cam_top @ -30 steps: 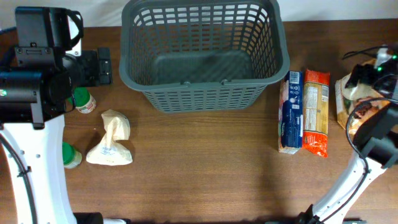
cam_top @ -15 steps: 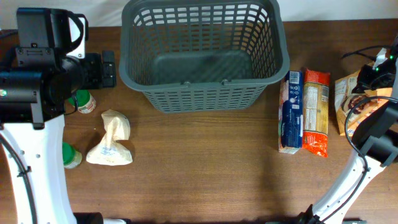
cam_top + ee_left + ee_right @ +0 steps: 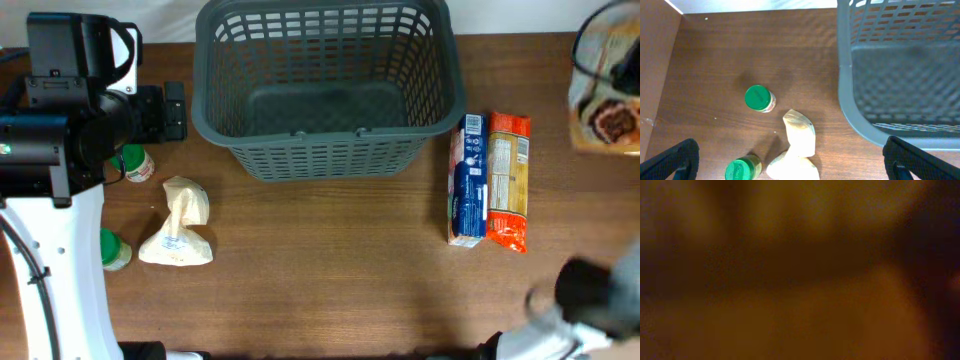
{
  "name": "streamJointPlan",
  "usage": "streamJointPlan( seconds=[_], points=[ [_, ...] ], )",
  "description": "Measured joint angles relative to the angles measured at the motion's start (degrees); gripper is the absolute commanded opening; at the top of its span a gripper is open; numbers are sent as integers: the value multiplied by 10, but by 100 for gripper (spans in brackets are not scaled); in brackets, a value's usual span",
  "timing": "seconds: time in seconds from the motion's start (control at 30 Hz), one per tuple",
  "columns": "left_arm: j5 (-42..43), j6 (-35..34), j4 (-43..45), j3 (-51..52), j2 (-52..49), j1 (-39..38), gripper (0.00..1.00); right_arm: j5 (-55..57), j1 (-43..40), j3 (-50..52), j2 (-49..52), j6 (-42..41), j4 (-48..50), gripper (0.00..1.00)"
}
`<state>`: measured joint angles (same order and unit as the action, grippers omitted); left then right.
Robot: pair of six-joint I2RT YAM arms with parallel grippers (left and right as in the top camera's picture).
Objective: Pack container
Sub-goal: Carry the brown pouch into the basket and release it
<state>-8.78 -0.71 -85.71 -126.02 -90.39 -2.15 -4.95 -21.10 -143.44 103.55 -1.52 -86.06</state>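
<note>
While near container [image 3: 325,150], left fingers [image 3: 675,157] apart

Packets [image 3: 488,180] carry print — none legible.

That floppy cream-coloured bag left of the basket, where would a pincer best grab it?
The cream bag lies flat on the table. Probably best to come straight down from above and close across its pinched middle, which looks slimmer than the bulging ends.
</note>
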Motion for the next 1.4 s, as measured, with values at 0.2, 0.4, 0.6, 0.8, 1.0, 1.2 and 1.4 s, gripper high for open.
streamJointPlan(
  seconds=[0.2,0.4,0.6,0.8,1.0,1.2,1.4],
  points=[
    [0,0,0,0,0,0,99,-34,215,-55,-144,-10,91,4],
    [0,0,0,0,0,0,99,3,353,-59,-130,-55,166,4],
    [0,0,0,0,0,0,99,67,395,-54,24,-127,219,4],
    [0,0,-1,0,0,0,99,92,401,-40,156,-202,209,4],
    [0,0,-2,0,0,0,99,147,413,-36,220,-274,131,4],
    [0,0,-2,0,0,0,99,178,414,-37,258,-316,112,4],
    [0,0,-2,0,0,0,99,189,414,-37,299,-327,119,9]
  ],
)
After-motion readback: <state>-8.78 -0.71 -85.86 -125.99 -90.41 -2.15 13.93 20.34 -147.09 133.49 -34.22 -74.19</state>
